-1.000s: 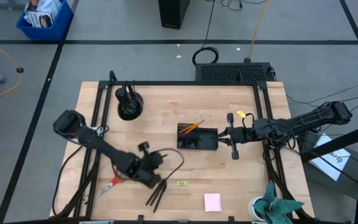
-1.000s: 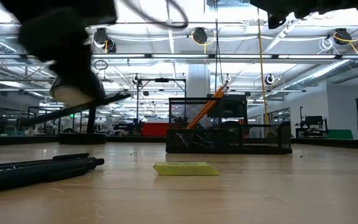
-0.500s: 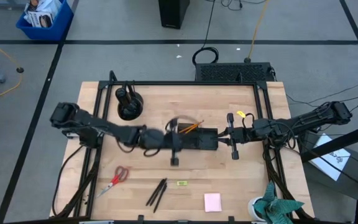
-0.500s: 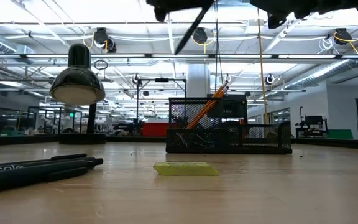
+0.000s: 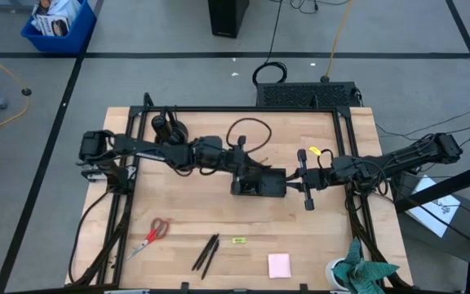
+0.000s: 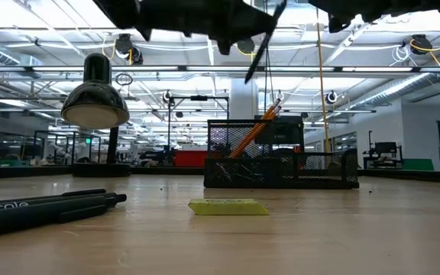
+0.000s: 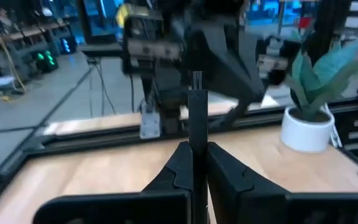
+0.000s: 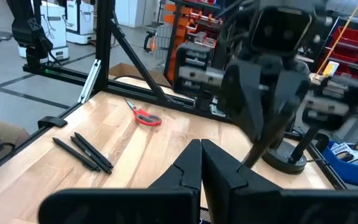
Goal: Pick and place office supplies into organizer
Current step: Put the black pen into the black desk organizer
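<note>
L gripper (image 5: 247, 167) hung over the organizer's (image 5: 259, 183) left end, fingers (image 7: 180, 163) clamped narrow on a thin black pen (image 7: 197, 118); low view showed that pen (image 6: 264, 40) tilted in the air above the tray, not touching it. Just beyond the L gripper's tip, the orange pencil (image 5: 254, 166) leaned in the organizer, its upper end sticking out above the mesh wall (image 6: 257, 130).

R gripper (image 5: 303, 180) sat just off the organizer's right end, on the far side of the tray from the L gripper, fingers (image 8: 188, 168) pressed together w/ nothing between them.

Well apart from both grippers, toward the table's near edge: three more black pens (image 5: 206, 251) lying side by side, red-handled scissors (image 5: 155, 233) further to the left of them, small yellow-green tag (image 5: 239, 240) just right of the pens, pink notepad (image 5: 279, 265) nearest the edge. None touched the others.

Behind the L arm, near the table's back left corner, stood a round black dome-shaped object (image 5: 170, 137). A potted plant (image 5: 359, 269) sat at the front right corner, off past the R gripper.
</note>
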